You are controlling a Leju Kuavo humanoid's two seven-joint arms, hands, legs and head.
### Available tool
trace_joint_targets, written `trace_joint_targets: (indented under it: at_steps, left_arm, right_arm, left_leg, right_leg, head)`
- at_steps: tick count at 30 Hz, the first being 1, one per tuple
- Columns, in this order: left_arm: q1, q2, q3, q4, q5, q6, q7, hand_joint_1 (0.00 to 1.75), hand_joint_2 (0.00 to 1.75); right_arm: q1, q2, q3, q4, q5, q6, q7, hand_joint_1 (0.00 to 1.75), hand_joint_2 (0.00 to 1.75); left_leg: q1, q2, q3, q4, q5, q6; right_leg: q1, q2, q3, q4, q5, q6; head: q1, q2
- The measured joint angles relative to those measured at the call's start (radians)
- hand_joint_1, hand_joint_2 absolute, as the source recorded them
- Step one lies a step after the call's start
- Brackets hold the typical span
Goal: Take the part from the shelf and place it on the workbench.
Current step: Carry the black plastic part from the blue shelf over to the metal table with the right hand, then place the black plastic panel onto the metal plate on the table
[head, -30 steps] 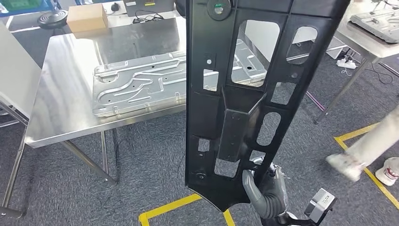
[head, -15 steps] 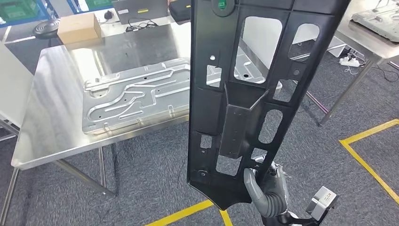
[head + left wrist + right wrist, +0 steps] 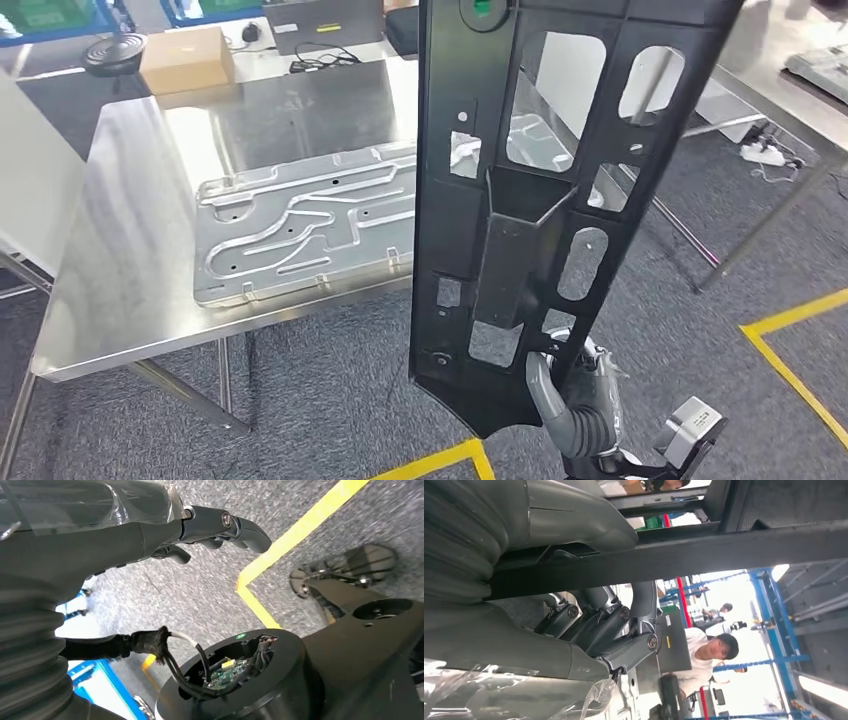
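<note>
1. Part (image 3: 540, 200): long black plastic panel with many cut-out windows, held upright and slightly tilted in front of the robot, above the carpeted floor (image 3: 320, 400), not on the surface (image 3: 130, 260).
2. Right hand (image 3: 575, 400): grips the part at its lower edge; the grey thumb lies on the near face, and in the right wrist view the dark fingers (image 3: 624, 630) wrap the other side.
3. Left hand (image 3: 210, 530): hangs over the floor, holds nothing, fingers loosely bent and apart.
4. Surface: steel workbench ahead and to the left of the part.
5. Metal plate (image 3: 300, 225): embossed silver sheet lying flat on the surface, partly behind the part.
6. Cardboard box (image 3: 185, 58): at the surface's far edge.
7. Yellow floor tape (image 3: 790, 370): lines on the grey carpet, right of the part.
8. Person (image 3: 704, 660): in white, seen in the right wrist view.
</note>
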Motion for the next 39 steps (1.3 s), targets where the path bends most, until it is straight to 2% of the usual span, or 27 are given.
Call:
trace_joint_targets:
  at_steps: [1, 2, 3, 5, 7, 8, 10, 11, 12, 13, 14, 16, 18, 20, 22, 23, 24, 26, 27, 28, 29, 31, 32, 33, 34, 36, 39]
  left_arm:
    - [0.0, 0.0, 0.0, 0.0, 0.0, 0.0, 0.0, 0.0, 1.75]
    - [-0.001, 0.0, 0.0, -0.001, 0.0, 0.0, -0.001, 0.0, 1.75]
    - [-0.003, 0.0, 0.0, -0.001, -0.001, 0.0, -0.003, 0.0, 1.75]
    - [-0.004, 0.0, 0.0, -0.001, -0.002, 0.0, -0.006, 0.0, 1.75]
    - [-0.003, 0.0, -0.001, -0.001, -0.003, 0.0, -0.009, 0.0, 1.75]
    - [-0.004, 0.0, -0.001, -0.002, -0.003, 0.0, -0.01, 0.0, 1.75]
    - [-0.006, 0.0, -0.001, -0.002, -0.004, -0.001, -0.011, 0.0, 1.75]
    - [-0.006, 0.0, -0.001, -0.002, -0.004, -0.002, -0.012, 0.0, 1.75]
    - [-0.007, 0.0, 0.0, -0.002, -0.004, -0.003, -0.014, 0.0, 1.75]
    - [-0.008, 0.0, 0.0, -0.002, -0.005, -0.004, -0.015, 0.0, 1.75]
    - [-0.008, 0.0, 0.0, -0.002, -0.007, -0.005, -0.016, 0.0, 1.75]
    - [-0.006, 0.002, 0.0, -0.002, -0.012, -0.007, -0.016, 0.0, 1.75]
    - [-0.004, 0.003, 0.0, -0.003, -0.015, -0.011, -0.017, 0.0, 1.75]
    - [-0.003, 0.006, 0.0, -0.004, -0.019, -0.015, -0.018, 0.0, 1.75]
    - [-0.002, 0.007, -0.001, -0.004, -0.022, -0.017, -0.021, 0.0, 1.75]
    - [-0.003, 0.007, -0.001, -0.004, -0.023, -0.017, -0.023, 0.0, 1.75]
    - [-0.004, 0.007, -0.001, -0.004, -0.023, -0.018, -0.025, 0.0, 1.75]
    - [-0.007, 0.007, -0.001, -0.004, -0.025, -0.018, -0.027, 0.0, 1.75]
    - [-0.008, 0.007, -0.001, -0.004, -0.026, -0.018, -0.028, 0.0, 1.75]
    - [-0.008, 0.007, -0.001, -0.004, -0.027, -0.018, -0.028, 0.0, 1.75]
    - [-0.007, 0.006, -0.001, -0.004, -0.029, -0.018, -0.028, 0.0, 1.75]
    - [-0.006, 0.006, -0.001, -0.004, -0.032, -0.018, -0.028, 0.0, 1.75]
    - [-0.007, 0.006, -0.001, -0.004, -0.033, -0.018, -0.028, 0.0, 1.75]
    - [-0.008, 0.007, -0.001, -0.004, -0.034, -0.018, -0.028, 0.0, 1.75]
    - [-0.008, 0.008, -0.001, -0.004, -0.036, -0.018, -0.028, 0.0, 1.75]
    - [-0.007, 0.009, -0.001, -0.004, -0.038, -0.018, -0.028, 0.0, 1.75]
    - [-0.006, 0.009, -0.001, -0.004, -0.041, -0.019, -0.028, 0.0, 1.75]
  right_arm:
    - [0.0, -0.001, 0.0, 0.0, 0.002, -0.002, 0.001, 1.75, 1.75]
    - [0.0, -0.002, 0.0, 0.0, 0.003, -0.003, 0.003, 1.75, 1.75]
    - [-0.001, -0.003, 0.0, -0.001, 0.004, -0.004, 0.004, 1.75, 1.75]
    - [-0.003, -0.004, 0.0, -0.005, 0.005, -0.006, 0.007, 1.75, 1.75]
    - [-0.006, -0.004, 0.0, -0.009, 0.009, -0.007, 0.012, 1.75, 1.75]
    - [-0.008, -0.005, 0.0, -0.011, 0.011, -0.008, 0.015, 1.75, 1.75]
    - [-0.009, -0.006, 0.0, -0.013, 0.019, -0.01, 0.023, 1.75, 1.75]
    - [-0.011, -0.006, 0.0, -0.013, 0.026, -0.012, 0.029, 1.75, 1.75]
    - [-0.014, -0.007, 0.0, -0.013, 0.036, -0.016, 0.039, 1.75, 1.75]
    - [-0.018, -0.008, 0.0, -0.014, 0.048, -0.022, 0.053, 1.75, 1.75]
    - [-0.026, -0.01, 0.0, -0.015, 0.064, -0.031, 0.073, 1.75, 1.75]
    - [-0.053, -0.019, 0.0, -0.02, 0.098, -0.059, 0.132, 1.75, 1.75]
    - [-0.096, -0.037, -0.001, -0.027, 0.127, -0.091, 0.206, 1.75, 1.75]
    - [-0.149, -0.058, -0.007, -0.036, 0.142, -0.121, 0.282, 1.75, 1.75]
    - [-0.198, -0.08, -0.017, -0.045, 0.147, -0.145, 0.342, 1.75, 1.75]
    - [-0.221, -0.091, -0.022, -0.049, 0.147, -0.153, 0.362, 1.75, 1.75]
    - [-0.239, -0.103, -0.028, -0.053, 0.148, -0.16, 0.375, 1.75, 1.75]
    - [-0.27, -0.124, -0.038, -0.058, 0.152, -0.177, 0.395, 1.75, 1.75]
    - [-0.281, -0.135, -0.042, -0.059, 0.157, -0.188, 0.407, 1.75, 1.75]
    - [-0.293, -0.146, -0.045, -0.061, 0.161, -0.198, 0.422, 1.75, 1.75]
    - [-0.305, -0.157, -0.049, -0.063, 0.165, -0.207, 0.435, 1.75, 1.75]
    - [-0.328, -0.178, -0.058, -0.067, 0.169, -0.219, 0.457, 1.75, 1.75]
    - [-0.339, -0.187, -0.063, -0.069, 0.169, -0.223, 0.463, 1.75, 1.75]
    - [-0.349, -0.195, -0.068, -0.07, 0.172, -0.228, 0.471, 1.75, 1.75]
    - [-0.359, -0.201, -0.072, -0.072, 0.176, -0.233, 0.48, 1.75, 1.75]
    - [-0.378, -0.214, -0.08, -0.073, 0.187, -0.239, 0.505, 1.75, 1.75]
    - [-0.408, -0.234, -0.094, -0.073, 0.202, -0.241, 0.544, 1.75, 1.75]
  left_leg:
    - [0.0, -0.009, 0.01, 0.0, -0.009, -0.005]
    - [0.0, -0.016, 0.014, -0.002, -0.018, -0.01]
    - [-0.001, -0.023, 0.018, -0.004, -0.024, -0.017]
    - [-0.002, -0.032, 0.027, -0.005, -0.03, -0.028]
    - [-0.002, -0.016, 0.024, 0.028, -0.038, -0.037]
    - [-0.001, -0.001, 0.001, 0.071, -0.049, -0.041]
    - [0.001, 0.023, -0.085, 0.203, -0.087, -0.05]
    - [0.002, 0.027, -0.131, 0.262, -0.106, -0.052]
    - [0.001, 0.028, -0.165, 0.292, -0.113, -0.052]
    - [0.0, 0.03, -0.182, 0.286, -0.1, -0.05]
    - [-0.002, 0.034, -0.182, 0.245, -0.067, -0.045]
    - [-0.012, 0.058, -0.156, 0.121, 0.029, -0.024]
    - [-0.027, 0.082, -0.14, 0.048, 0.08, -0.008]
    - [-0.034, 0.08, -0.133, 0.035, 0.08, -0.002]
    - [-0.028, 0.071, -0.116, 0.019, 0.083, 0.004]
    - [-0.022, 0.068, -0.107, 0.009, 0.084, 0.007]
    - [-0.018, 0.064, -0.099, 0.002, 0.082, 0.01]
    - [-0.015, 0.055, -0.089, -0.002, 0.074, 0.015]
    - [-0.013, 0.049, -0.083, -0.002, 0.068, 0.016]
    - [-0.012, 0.043, -0.076, -0.002, 0.062, 0.015]
    - [-0.01, 0.037, -0.066, -0.001, 0.055, 0.012]
    - [-0.005, 0.025, -0.046, -0.002, 0.04, 0.003]
    - [-0.005, 0.02, -0.041, 0.0, 0.032, -0.003]
    - [-0.006, 0.017, -0.039, 0.001, 0.027, -0.009]
    - [-0.009, 0.015, -0.04, 0.002, 0.023, -0.011]
    - [-0.012, 0.014, -0.04, 0.0, 0.024, -0.003]
    - [-0.012, 0.015, -0.038, -0.008, 0.026, 0.006]
  right_leg:
    - [0.001, 0.01, 0.014, -0.062, 0.041, -0.002]
    - [0.003, 0.019, 0.025, -0.105, 0.065, -0.005]
    - [0.004, 0.024, 0.03, -0.126, 0.075, -0.009]
    - [0.005, 0.012, 0.042, -0.129, 0.066, -0.022]
    - [0.001, -0.004, 0.062, -0.132, 0.06, -0.037]
    - [0.001, -0.012, 0.073, -0.133, 0.053, -0.043]
    - [0.002, -0.026, 0.09, -0.133, 0.036, -0.052]
    - [0.003, -0.033, 0.098, -0.133, 0.027, -0.053]
    - [0.004, -0.04, 0.109, -0.133, 0.017, -0.053]
    - [0.005, -0.048, 0.123, -0.133, 0.006, -0.052]
    - [0.007, -0.057, 0.14, -0.134, -0.006, -0.052]
    - [0.011, -0.071, 0.172, -0.135, -0.028, -0.049]
    - [0.014, -0.078, 0.187, -0.139, -0.043, -0.041]
    - [0.016, -0.086, 0.196, -0.148, -0.051, -0.03]
    - [0.015, -0.075, 0.205, -0.147, -0.064, -0.019]
    - [0.015, -0.06, 0.195, -0.12, -0.077, -0.014]
    - [0.014, -0.042, 0.166, -0.068, -0.097, -0.01]
    - [0.013, -0.024, 0.069, 0.078, -0.136, -0.001]
    - [0.013, -0.023, 0.025, 0.131, -0.139, 0.002]
    - [0.012, -0.023, -0.003, 0.146, -0.119, 0.005]
    - [0.01, -0.023, -0.011, 0.119, -0.077, 0.007]
    - [0.006, -0.021, 0.018, -0.01, 0.026, 0.012]
    - [0.005, -0.018, 0.037, -0.074, 0.058, 0.011]
    - [0.005, -0.015, 0.05, -0.114, 0.074, 0.007]
    - [0.004, -0.012, 0.056, -0.134, 0.076, 0.002]
    - [0.004, -0.011, 0.056, -0.141, 0.076, -0.006]
    - [0.004, -0.011, 0.053, -0.141, 0.075, -0.009]
  head:
    - [0.0, 0.0]
    - [0.001, 0.0]
    - [0.002, 0.0]
    - [0.004, 0.0]
    - [0.002, 0.0]
    - [0.002, 0.0]
    - [0.001, 0.0]
    - [0.001, 0.0]
    - [0.001, 0.0]
    - [0.001, 0.0]
    - [0.001, 0.0]
    - [0.002, 0.0]
    - [0.002, 0.0]
    - [0.002, 0.0]
    - [0.001, 0.0]
    - [0.002, 0.0]
    - [0.003, 0.0]
    - [0.003, 0.0]
    - [0.004, 0.0]
    - [0.004, 0.0]
    - [0.004, 0.0]
    - [0.003, 0.0]
    - [0.004, 0.0]
    - [0.003, 0.0]
    - [0.003, 0.0]
    - [0.003, 0.0]
    - [0.002, 0.0]
